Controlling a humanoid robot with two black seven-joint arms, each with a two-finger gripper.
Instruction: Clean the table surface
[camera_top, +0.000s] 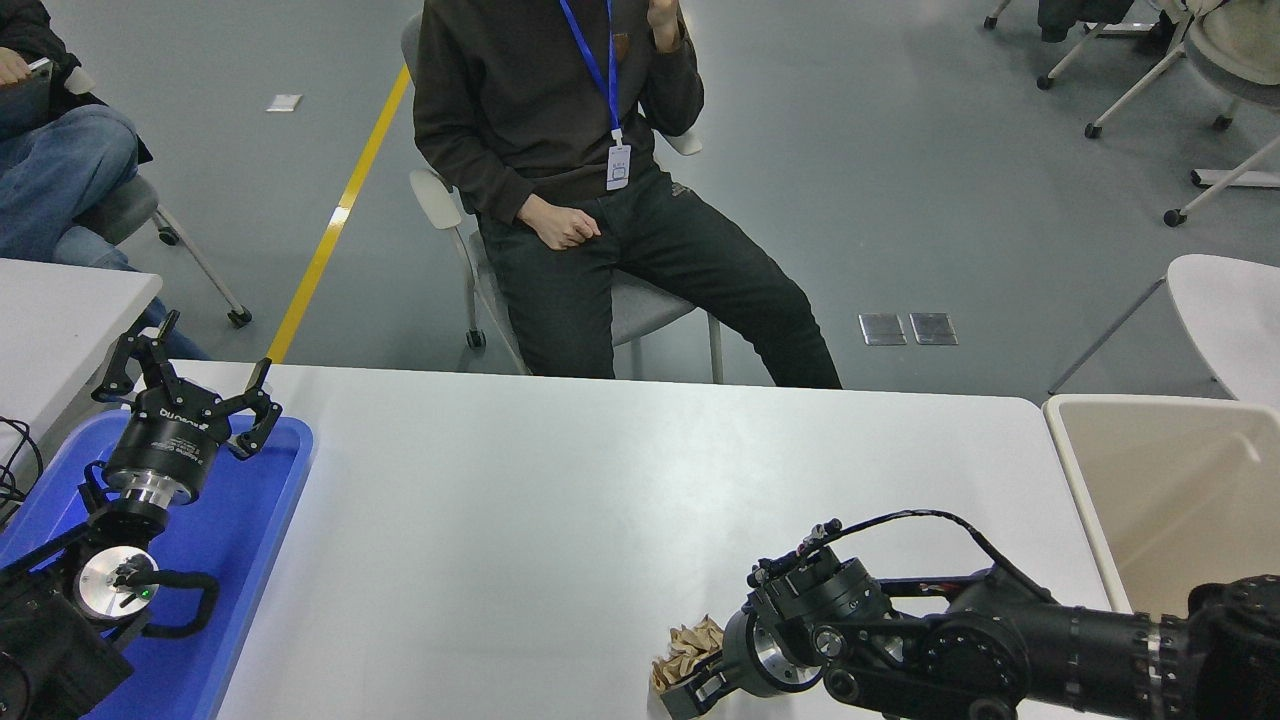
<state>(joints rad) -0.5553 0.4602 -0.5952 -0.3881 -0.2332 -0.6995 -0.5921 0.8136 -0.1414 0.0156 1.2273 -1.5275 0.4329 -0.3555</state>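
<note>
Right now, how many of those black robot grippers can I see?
2. The left black gripper is parked above the blue plastic tray at the lower left; the right black gripper is at the crumpled brown paper wad near the bottom edge.

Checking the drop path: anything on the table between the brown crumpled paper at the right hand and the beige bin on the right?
Nothing visible. The crumpled paper sits at the right hand near the front edge; the table surface toward the beige bin is bare, apart from the robot's own right arm.

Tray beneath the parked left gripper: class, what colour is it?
Blue tray, plain; the head view shows it.
</note>
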